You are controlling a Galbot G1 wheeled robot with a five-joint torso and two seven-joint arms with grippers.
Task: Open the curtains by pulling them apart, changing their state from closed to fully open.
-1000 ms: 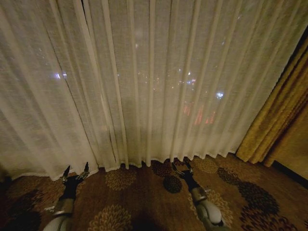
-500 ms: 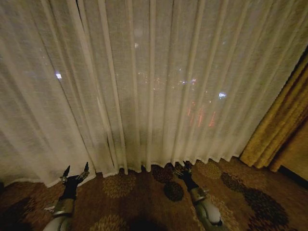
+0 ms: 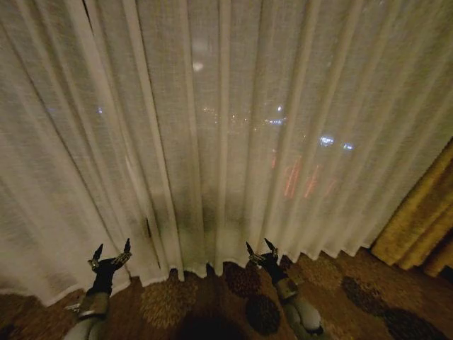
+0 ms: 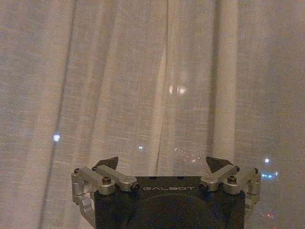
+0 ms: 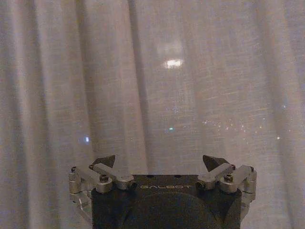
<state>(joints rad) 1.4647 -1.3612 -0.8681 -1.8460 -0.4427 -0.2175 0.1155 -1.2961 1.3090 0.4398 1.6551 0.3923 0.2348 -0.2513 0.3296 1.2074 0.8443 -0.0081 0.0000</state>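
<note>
The curtains (image 3: 226,134) are sheer cream-white pleated panels hanging shut down to the floor, with city lights glowing through them. A dark slit between two panels shows at the upper left. My left gripper (image 3: 112,251) is held low at the lower left, open, its fingers in front of the fabric above the hem. My right gripper (image 3: 259,249) is low at the centre right, open, its tips right at the hem. In the left wrist view the open left gripper (image 4: 161,163) faces the curtains (image 4: 152,76). In the right wrist view the open right gripper (image 5: 159,161) faces the curtains (image 5: 157,71) closely.
A thick golden-yellow drape (image 3: 417,230) hangs at the right edge. Dark brown carpet (image 3: 212,304) with round floral patterns runs along the bottom between my two arms.
The whole head view has shifted: the curtains now look larger and closer, the hem and carpet sit lower, and the golden drape has slid toward the right edge. Both grippers stay open.
</note>
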